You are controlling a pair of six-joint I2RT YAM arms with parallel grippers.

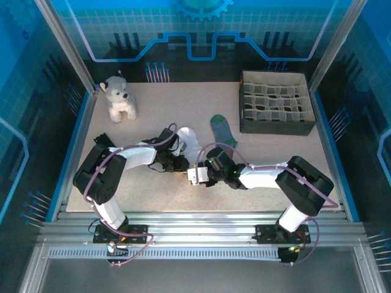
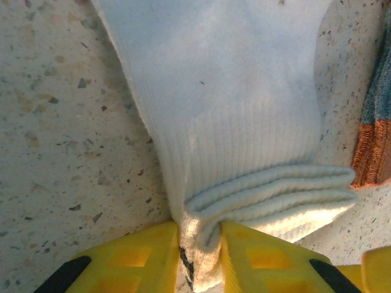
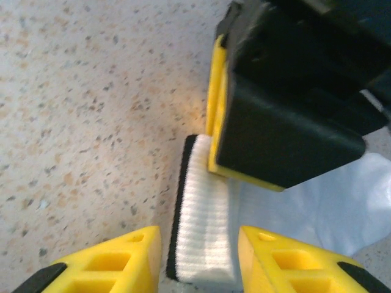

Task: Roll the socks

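The white sock [image 2: 232,110] lies flat on the desk [image 2: 61,152]. Its long axis runs from the bottom of the left wrist view up to the top edge, away from the left hand [image 2: 198,244]. This hand is closed narrow on the folded cuff [image 3: 204,226], where a few layers of fabric make a short roll across the sock. The right hand [image 3: 198,259] faces it from the opposite side. Its yellow fingers stand half wide on both sides of the same cuff end, with a thin gap at each side, so it seems not to press. Both hands are low over the desk, in the lower middle of the top view. The teal sock [image 2: 376,104] lies just beside, at the right edge. The next turn of the roll probably must go along the sock, upward in the frame.
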